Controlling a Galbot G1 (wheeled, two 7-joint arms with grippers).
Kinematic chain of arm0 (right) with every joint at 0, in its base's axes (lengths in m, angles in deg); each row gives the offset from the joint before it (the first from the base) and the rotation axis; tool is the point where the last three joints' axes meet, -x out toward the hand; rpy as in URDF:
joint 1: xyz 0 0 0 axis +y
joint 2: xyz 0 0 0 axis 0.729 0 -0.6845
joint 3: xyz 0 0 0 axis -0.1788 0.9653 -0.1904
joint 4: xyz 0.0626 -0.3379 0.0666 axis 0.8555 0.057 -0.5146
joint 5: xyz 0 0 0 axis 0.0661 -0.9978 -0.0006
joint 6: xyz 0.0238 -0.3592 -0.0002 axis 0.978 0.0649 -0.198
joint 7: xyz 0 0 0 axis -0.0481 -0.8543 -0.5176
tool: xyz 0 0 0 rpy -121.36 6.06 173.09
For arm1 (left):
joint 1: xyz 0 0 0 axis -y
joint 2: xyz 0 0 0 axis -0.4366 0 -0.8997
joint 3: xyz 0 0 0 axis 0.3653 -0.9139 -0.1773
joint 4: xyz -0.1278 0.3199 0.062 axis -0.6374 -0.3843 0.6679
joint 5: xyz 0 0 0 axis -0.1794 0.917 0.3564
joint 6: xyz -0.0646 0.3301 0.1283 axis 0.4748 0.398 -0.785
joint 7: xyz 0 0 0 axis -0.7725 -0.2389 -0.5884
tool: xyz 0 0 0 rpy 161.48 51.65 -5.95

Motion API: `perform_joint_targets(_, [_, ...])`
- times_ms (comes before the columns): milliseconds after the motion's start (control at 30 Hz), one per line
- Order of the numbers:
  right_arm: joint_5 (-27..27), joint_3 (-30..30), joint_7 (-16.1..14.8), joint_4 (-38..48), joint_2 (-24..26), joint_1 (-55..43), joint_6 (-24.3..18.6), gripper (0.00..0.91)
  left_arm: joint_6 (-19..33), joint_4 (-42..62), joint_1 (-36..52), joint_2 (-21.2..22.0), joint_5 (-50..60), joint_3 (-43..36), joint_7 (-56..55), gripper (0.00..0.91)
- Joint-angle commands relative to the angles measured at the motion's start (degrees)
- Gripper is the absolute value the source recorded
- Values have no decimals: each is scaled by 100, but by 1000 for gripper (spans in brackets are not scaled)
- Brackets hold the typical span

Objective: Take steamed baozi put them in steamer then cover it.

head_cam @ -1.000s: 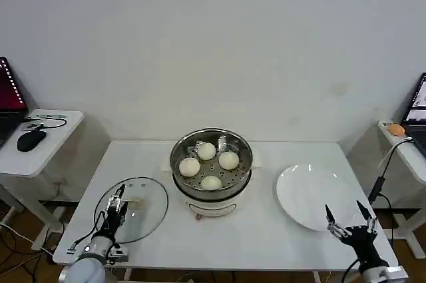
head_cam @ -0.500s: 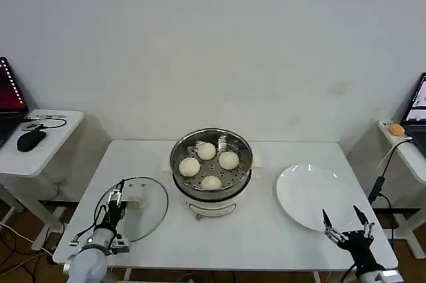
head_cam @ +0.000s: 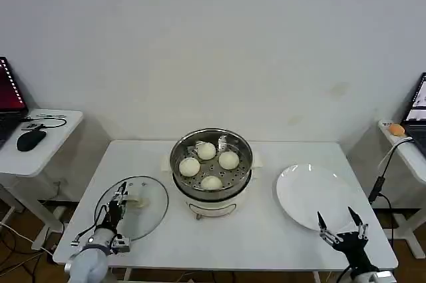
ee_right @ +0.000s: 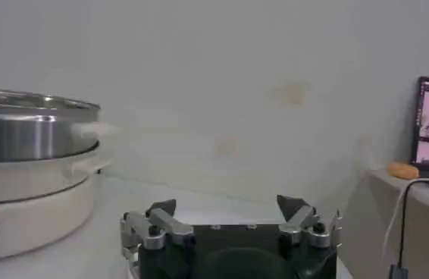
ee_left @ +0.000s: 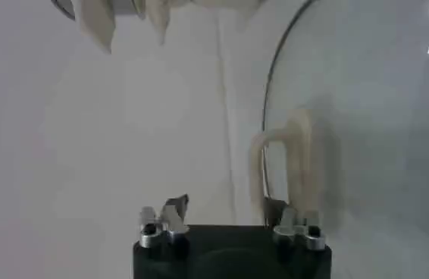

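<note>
Four small round cream-white steamed baozi [head_cam: 209,162] are seen lying inside the round shiny stainless-steel steamer [head_cam: 212,152], which sits on its white pot base at the middle of the white worktop [head_cam: 266,230]. The buns appear smooth and whole, set apart from one another on the perforated floor. The loading step is judged complete; covering is not yet done.

The round transparent glass cover [head_cam: 132,207] with metal rim lies flat on the worktop near the robot's left front edge, well apart from the steamer. Its pale beige bar handle [ee_left: 286,163] stands upright at the centre.

The left claw [head_cam: 117,204] is placed over the cover, close beside the handle, with its fingers spread and nothing gripped. The right claw [head_cam: 340,228] is parked near the front right corner, just beside the flat white plate [head_cam: 309,196], fingers spread and empty.

Risks noted:
- In the left wrist view the handle lines up with one finger rather than the gap; a closure from here could miss or nudge the handle and slide the cover.
- A shallow pinch on the smooth bar could let the glass tilt or drop during lifting.
- An off-centre lowering could strike the steamer rim or press a bun.
</note>
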Motion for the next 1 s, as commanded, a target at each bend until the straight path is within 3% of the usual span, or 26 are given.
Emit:
perform_joint_targets(33, [-48,70,10,-10,-12,3,-1,907,65,94,39,32,36,15,-81,0])
perform_joint_targets(300, [-95,103,26,-181,-22,43,43,907,282,-101,-55,151,225,228,-512,0])
perform_joint_targets(600, [-55,177,26,-311,46,-11,76,907,116,-1214,-624,288,139,730,-659,0])
perform_joint_targets(800, [-110,374,24,-228,61,-92,60,907,-70,-1896,-1081,76,-304,977,-451,0])
perform_joint_targets(1000, [-172,481,15,-308,108,-145,117,907,-570,-2812,-1394,-500,-1195,1053,190,0])
